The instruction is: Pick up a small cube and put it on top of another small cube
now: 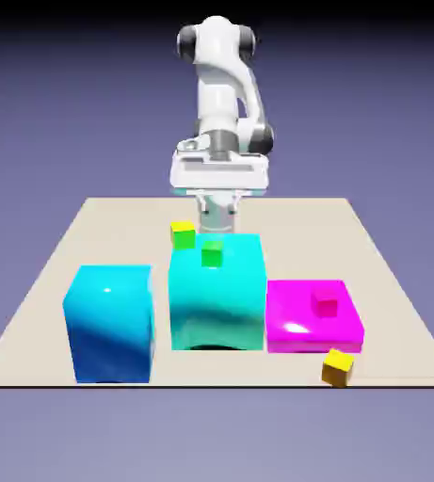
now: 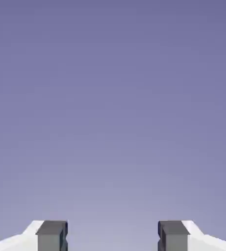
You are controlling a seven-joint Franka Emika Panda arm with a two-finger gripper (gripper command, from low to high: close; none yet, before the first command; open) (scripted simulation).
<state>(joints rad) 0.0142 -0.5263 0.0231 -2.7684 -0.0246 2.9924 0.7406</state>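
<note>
The small cube (image 1: 338, 367), orange-yellow with amber sides, lies on the table near its front edge, in front of the wide flat magenta block (image 1: 300, 325). Another small cube (image 1: 326, 302), magenta-pink, rests on top of that flat block. My gripper (image 1: 217, 216) hangs far back near the robot's base, behind the tall cyan block (image 1: 216, 297), well away from both cubes. In the hand view my gripper (image 2: 113, 236) is open. Its two grey fingertips (image 2: 51, 235) stand wide apart with nothing between them, and only the blue-violet backdrop shows beyond.
A tiny green cube (image 1: 212, 252) sits on the tall cyan block. A tiny yellow-green cube (image 1: 183, 232) lies on that block too. A blue-cyan block (image 1: 110, 322) stands at the exterior view's left front.
</note>
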